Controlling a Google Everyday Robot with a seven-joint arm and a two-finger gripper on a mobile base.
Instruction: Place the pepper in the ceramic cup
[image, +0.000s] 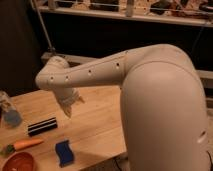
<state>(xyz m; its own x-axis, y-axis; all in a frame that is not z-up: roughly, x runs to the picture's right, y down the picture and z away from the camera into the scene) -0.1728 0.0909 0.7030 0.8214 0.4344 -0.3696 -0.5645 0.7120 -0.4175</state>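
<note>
Looking down on a table (100, 131) of pale wood, with fine lines running along the boards. Reaching across from the right, a thick white arm (90, 75), smooth and rounded like a shell, with a row of small dark dots on its side. Ending in the gripper (70, 104), pale, hanging above the middle-left part of the table, apart from every thing lying there. Partly open.

Lying flat near the left front, the pepper (27, 145): slim, tapered, orange, with a small green end turned to the left border. Just in front of it a shallow, round, reddish-brown bowl (19, 162), cut off by the lower border; touching the pepper or not, hard to say. To the right of the pepper, near the front edge of the table, a blue rectangular sponge (65, 152) of soft look. Behind the pepper a flat black block (42, 126) with a pale stripe along it. Farther back at the left border the cup (11, 118), round, blue-grey below and paler above, partly cut off, its rim hard to make out; well apart from the gripper.

Open wood between gripper and pepper, and more to the right of the sponge. Right side of the table hidden behind the big white body of the arm. Dark background, with a shelf (125, 15) along the top carrying blurred things, not possible to name.
</note>
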